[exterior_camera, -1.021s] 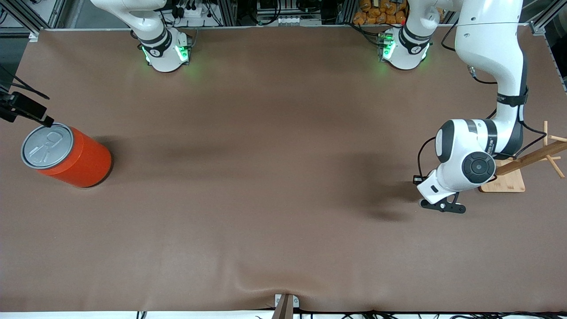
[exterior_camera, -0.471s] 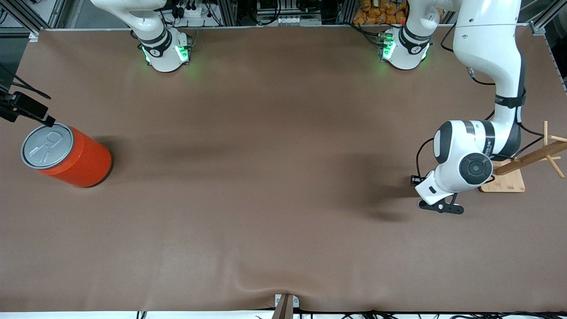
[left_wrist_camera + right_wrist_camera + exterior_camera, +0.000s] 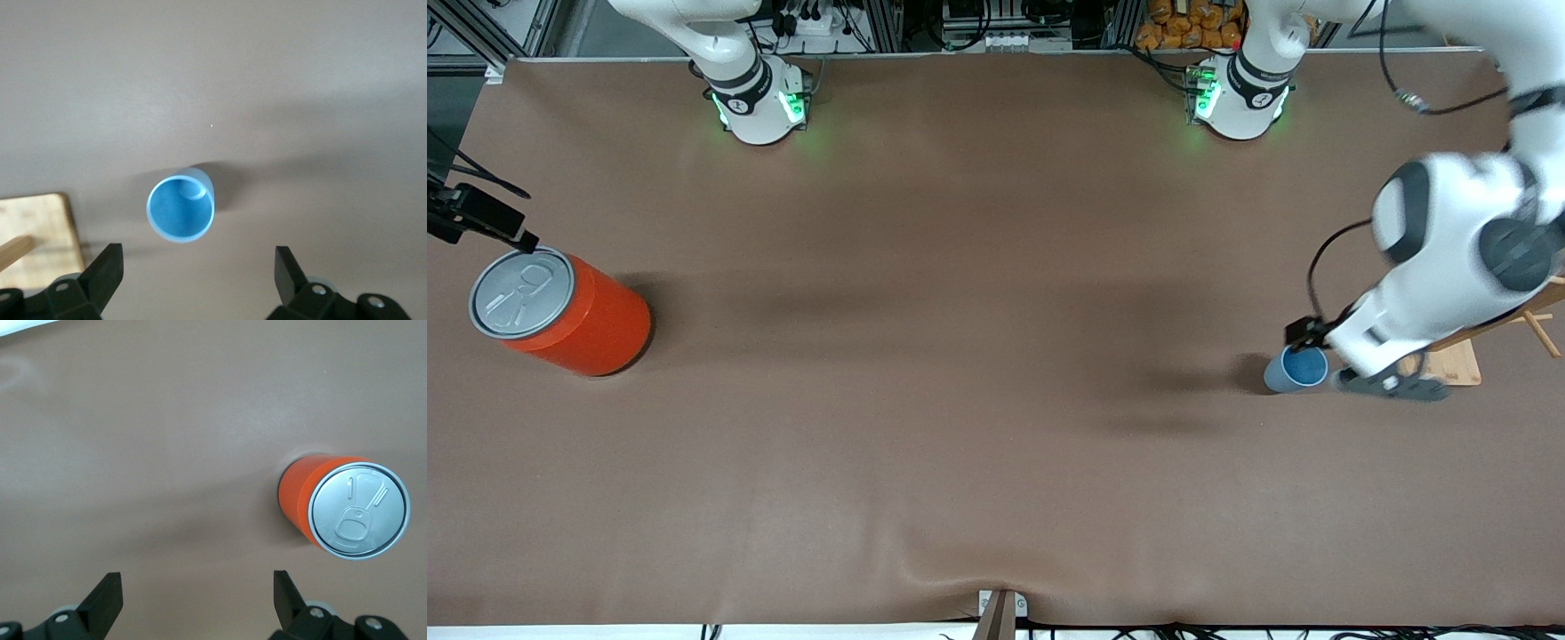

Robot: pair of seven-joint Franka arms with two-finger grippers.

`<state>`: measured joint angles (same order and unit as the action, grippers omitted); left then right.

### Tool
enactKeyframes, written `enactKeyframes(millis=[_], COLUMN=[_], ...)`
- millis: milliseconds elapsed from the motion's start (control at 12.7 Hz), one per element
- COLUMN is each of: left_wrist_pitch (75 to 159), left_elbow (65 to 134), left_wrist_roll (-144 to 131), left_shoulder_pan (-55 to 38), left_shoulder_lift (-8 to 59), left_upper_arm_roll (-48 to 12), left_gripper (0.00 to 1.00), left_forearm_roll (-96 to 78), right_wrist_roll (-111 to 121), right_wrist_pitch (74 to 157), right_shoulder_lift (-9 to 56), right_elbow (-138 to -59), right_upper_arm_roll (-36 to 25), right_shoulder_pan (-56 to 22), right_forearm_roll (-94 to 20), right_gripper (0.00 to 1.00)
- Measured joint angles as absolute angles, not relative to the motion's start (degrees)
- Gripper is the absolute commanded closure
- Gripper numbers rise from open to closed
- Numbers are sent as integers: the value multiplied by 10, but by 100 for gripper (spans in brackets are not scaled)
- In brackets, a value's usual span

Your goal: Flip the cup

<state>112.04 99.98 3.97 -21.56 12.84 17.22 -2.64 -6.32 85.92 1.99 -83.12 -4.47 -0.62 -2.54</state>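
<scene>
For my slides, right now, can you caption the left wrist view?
Blue cup stands upright, mouth up, on the table, free of the open left gripper.

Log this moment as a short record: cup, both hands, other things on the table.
cup: upright, mouth up, standing free on the table at the left arm's end
left hand: open, above the cup, not touching it
right hand: open, empty, waiting in the air beside the can
can: upright, lid on, at the right arm's end
wooden stand: beside the cup
</scene>
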Motion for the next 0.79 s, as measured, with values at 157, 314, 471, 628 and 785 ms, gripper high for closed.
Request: enactKeyframes(millis=[157, 314, 471, 628, 785], left_wrist_pitch=[1079, 1022, 965, 925, 886], left_elbow=[994, 967, 924, 893, 881], left_wrist_roll=[29, 25, 24, 23, 23], left_shoulder_pan=[-210, -209, -210, -210, -173], left_shoulder_lift=[77, 53, 51, 47, 31], left_upper_arm_roll=[173, 173, 171, 164, 124], left_gripper=[0, 0, 0, 0, 0], left_forearm_roll=[-25, -25, -21, -7, -1], right_wrist_roll=[-63, -63, -35, -5, 2], right_wrist_pitch=[859, 858, 858, 858, 858], right_shoulder_lift=[20, 20, 20, 20, 20], right_elbow=[-831, -831, -831, -831, -831], right_upper_arm_roll=[-45, -45, -45, -45, -45], right_shoulder_pan=[-7, -7, -7, -7, -7], right_forearm_roll=[-21, -20, -20, -19, -19], right_gripper=[0, 0, 0, 0, 0])
